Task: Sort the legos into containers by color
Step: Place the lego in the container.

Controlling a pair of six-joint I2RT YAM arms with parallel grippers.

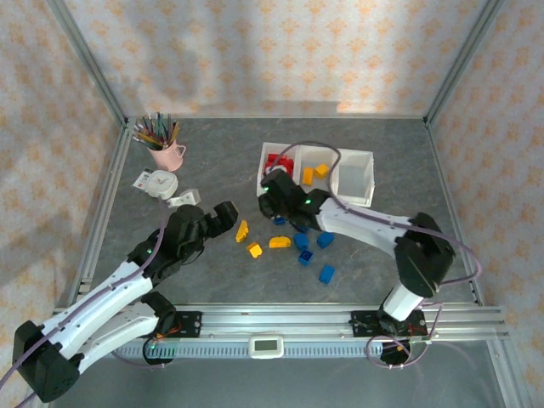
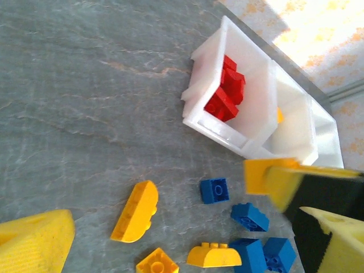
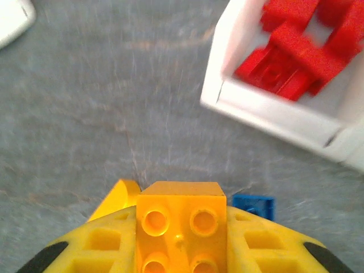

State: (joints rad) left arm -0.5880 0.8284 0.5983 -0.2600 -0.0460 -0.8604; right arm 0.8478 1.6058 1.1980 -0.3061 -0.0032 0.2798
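Legos (image 1: 297, 246) in yellow-orange and blue lie loose on the table (image 1: 212, 161) in the top view, just in front of the containers (image 1: 371, 178). The left bin holds red legos (image 1: 278, 161), the middle bin yellow-orange ones, and the right bin looks bare. The right fingers (image 1: 274, 206) hang beside the tray's near-left corner, closer to the bins than the left fingers (image 1: 227, 212), which stand spread and empty over the table to the left of the pile.

From the left wrist, one left finger shows wide apart from its partner, with a curved yellow lego (image 2: 136, 210) lying between and ahead of them. Across the pile, a yellow-orange lego (image 2: 259, 173) sits in the other arm's grip, just short of the tray's front wall.

From the right wrist, the right fingers are clamped on that yellow-orange lego, studs facing the camera and its square face forward. The red compartment lies ahead and to the right, and a blue lego (image 3: 253, 205) is just behind. The matching middle bin probably lies past that red compartment, so the carry likely needs height over the near wall and a sideways shift. The room above the tray looks open.
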